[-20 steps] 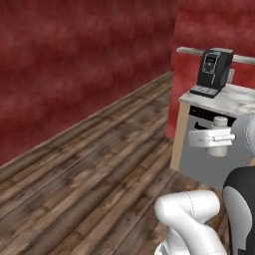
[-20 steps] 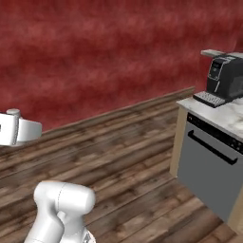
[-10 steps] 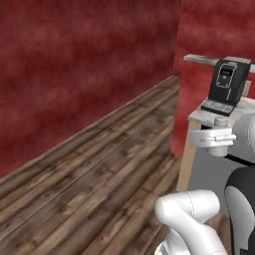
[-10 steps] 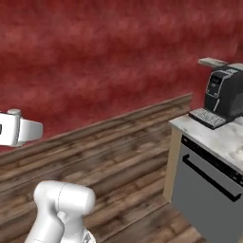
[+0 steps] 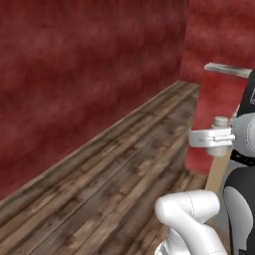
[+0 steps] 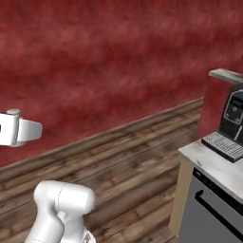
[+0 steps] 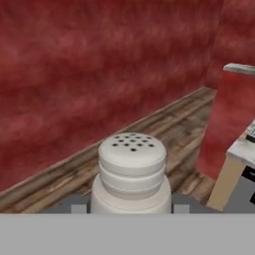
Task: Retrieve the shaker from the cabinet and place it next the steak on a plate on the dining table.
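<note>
My gripper (image 7: 130,207) is shut on the shaker (image 7: 132,172), a small pale cylinder whose perforated cap faces the hand camera. In the left base view the gripper (image 5: 218,136) hangs at mid-right in front of the arm, and the shaker's cap (image 5: 220,121) sticks up above the hand. The right base view has the gripper (image 6: 19,131) at the left edge, with the shaker's cap (image 6: 14,112) just above it. The cabinet, the steak, the plate and the dining table are out of view.
A dark red wall (image 6: 109,61) runs along a wooden plank floor (image 5: 114,174). To the right stands a counter (image 6: 209,159) with a black coffee machine (image 6: 233,121) on it and a grey appliance front (image 6: 213,218) below. A red wall corner (image 5: 219,94) juts out near it.
The whole picture has shifted, so the base has moved: the counter and coffee machine have slid to the right in both base views. The gripper keeps its hold on the shaker.
</note>
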Controlling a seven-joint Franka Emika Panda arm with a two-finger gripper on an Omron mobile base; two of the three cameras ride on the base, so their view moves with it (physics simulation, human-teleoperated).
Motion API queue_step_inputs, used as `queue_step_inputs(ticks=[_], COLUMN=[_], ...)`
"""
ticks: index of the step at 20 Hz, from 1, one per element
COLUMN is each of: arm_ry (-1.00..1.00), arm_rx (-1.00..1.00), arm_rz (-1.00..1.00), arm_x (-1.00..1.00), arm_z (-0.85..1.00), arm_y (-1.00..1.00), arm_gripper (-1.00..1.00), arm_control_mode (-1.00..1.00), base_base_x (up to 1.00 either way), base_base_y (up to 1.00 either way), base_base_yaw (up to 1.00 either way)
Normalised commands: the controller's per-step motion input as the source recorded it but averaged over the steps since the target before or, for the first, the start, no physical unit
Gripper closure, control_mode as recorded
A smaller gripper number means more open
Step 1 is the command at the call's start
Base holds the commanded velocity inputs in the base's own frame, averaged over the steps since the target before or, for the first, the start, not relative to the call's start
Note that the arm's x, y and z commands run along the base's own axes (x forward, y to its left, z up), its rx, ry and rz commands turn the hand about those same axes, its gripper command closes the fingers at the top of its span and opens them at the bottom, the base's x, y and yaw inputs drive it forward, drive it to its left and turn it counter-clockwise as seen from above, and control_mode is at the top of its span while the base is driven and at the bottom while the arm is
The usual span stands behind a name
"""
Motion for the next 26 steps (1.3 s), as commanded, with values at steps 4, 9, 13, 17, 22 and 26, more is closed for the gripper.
queue_step_inputs(ticks=[4, 9, 13, 17, 22, 26], arm_ry=[0.0, 0.0, 0.0, 0.0, 0.0, 0.0], arm_rx=[0.0, 0.0, 0.0, 0.0, 0.0, 0.0], arm_rz=[0.0, 0.0, 0.0, 0.0, 0.0, 0.0], arm_x=[0.0, 0.0, 0.0, 0.0, 0.0, 0.0], arm_z=[0.0, 0.0, 0.0, 0.0, 0.0, 0.0], arm_y=[0.0, 0.0, 0.0, 0.0, 0.0, 0.0], arm_gripper=[1.0, 1.0, 1.0, 1.0, 1.0, 1.0], arm_control_mode=[1.0, 1.0, 1.0, 1.0, 1.0, 1.0], base_base_x=[1.0, 1.0, 1.0, 1.0, 0.64, 0.48], base_base_y=[0.11, 0.15, 0.27, 0.45, 0.67, 0.62], base_base_yaw=[-0.05, -0.08, -0.16, -0.39, -0.79, -0.84])
